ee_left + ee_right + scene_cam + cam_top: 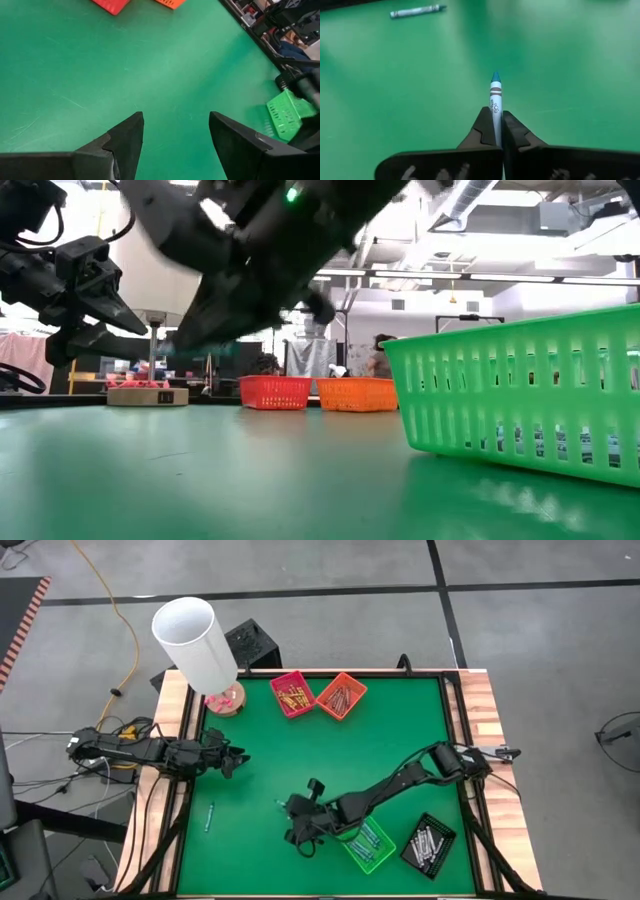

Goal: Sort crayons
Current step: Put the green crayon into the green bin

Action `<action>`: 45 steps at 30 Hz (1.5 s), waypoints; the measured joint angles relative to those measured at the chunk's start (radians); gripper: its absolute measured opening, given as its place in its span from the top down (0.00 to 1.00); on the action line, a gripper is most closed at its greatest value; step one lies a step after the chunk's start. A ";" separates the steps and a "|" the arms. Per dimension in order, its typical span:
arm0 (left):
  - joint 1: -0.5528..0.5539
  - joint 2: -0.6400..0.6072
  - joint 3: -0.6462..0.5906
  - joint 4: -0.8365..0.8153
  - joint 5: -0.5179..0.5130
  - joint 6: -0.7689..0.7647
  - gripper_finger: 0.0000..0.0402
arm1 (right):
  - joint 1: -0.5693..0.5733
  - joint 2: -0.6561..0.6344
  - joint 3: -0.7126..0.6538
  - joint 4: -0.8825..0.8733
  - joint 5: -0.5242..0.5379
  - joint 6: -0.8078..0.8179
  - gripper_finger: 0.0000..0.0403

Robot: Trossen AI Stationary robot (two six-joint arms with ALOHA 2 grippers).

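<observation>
We note the right gripper (496,131) with fingers pinched tight on a thin blue paper-wrapped crayon (495,100) around its middle, already lifted clear of the table.

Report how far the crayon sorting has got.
Mostly done, it seems: crayons already lie in the red tray, orange tray, green tray and black tray. In hand: the right gripper is shut on a blue crayon. Left: one loose crayon on the mat. The left gripper waits open.
</observation>
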 joint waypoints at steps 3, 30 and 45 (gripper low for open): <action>0.000 0.000 0.000 0.000 0.000 0.000 0.46 | 0.002 -0.046 0.001 -0.057 0.041 0.000 0.99; 0.000 -0.001 0.000 0.000 0.001 0.000 0.46 | 0.157 -0.279 0.003 -1.065 0.215 0.665 0.99; 0.000 -0.001 0.000 0.000 0.001 0.000 0.46 | 0.220 -0.353 0.003 -1.178 0.018 0.760 0.99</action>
